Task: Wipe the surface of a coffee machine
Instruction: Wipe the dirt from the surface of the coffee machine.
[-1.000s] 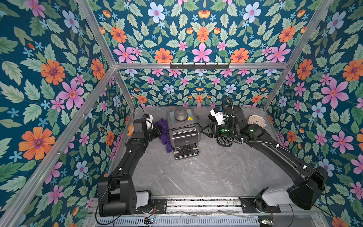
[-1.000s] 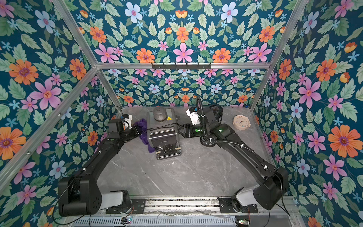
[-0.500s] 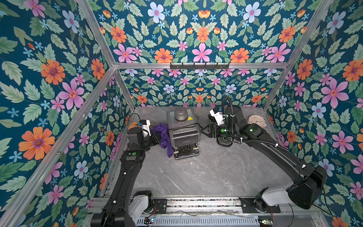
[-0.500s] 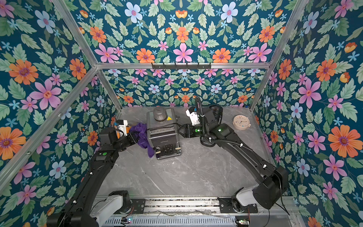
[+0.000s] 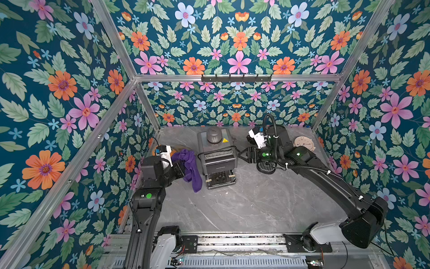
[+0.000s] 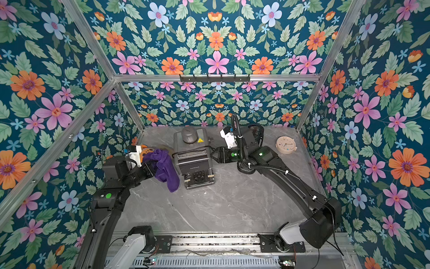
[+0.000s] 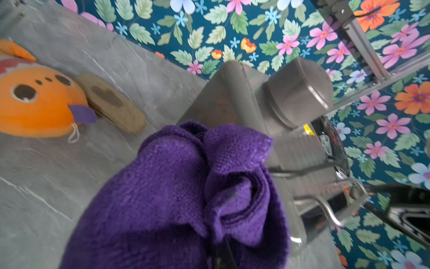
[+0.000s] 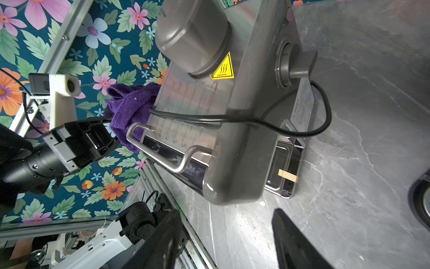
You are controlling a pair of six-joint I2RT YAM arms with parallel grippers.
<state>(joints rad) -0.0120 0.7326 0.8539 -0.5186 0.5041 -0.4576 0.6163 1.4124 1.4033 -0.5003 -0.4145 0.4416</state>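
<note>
The coffee machine (image 5: 217,156) is seen standing upright towards the back of the grey marbled table (image 5: 244,205), with its drip tray turned to the front and a black power cord (image 8: 256,121) draped across its top. A grey domed cap (image 5: 213,135) and a yellow warning sticker (image 8: 223,68) are borne on its upper surface.

The left gripper (image 5: 181,169) is held just beside the machine's left side, near its upper edge. Its jaws are pressed together on a purple cloth (image 5: 189,165), which is bunched round the fingertips so that they are largely hidden. In the right wrist view the cloth (image 8: 130,104) is shown lying against the far top edge of the machine, and in both top views a loose tail of it is seen hanging down beside the machine's left wall, clear of the table. In the left wrist view the cloth (image 7: 186,191) fills the foreground, with the machine (image 7: 232,97) directly beyond it.

The right gripper (image 5: 242,155) is placed on the opposite side, level with the machine's upper body. Its jaws are spread and nothing is held between them; the machine's right wall lies just ahead of the open fingers. Whether it is touched cannot be told.

An orange plush toy (image 7: 39,104) and a flat wooden piece (image 7: 114,102) are seen behind the left gripper, and a round clock (image 5: 303,143) lies near the back right corner.
</note>
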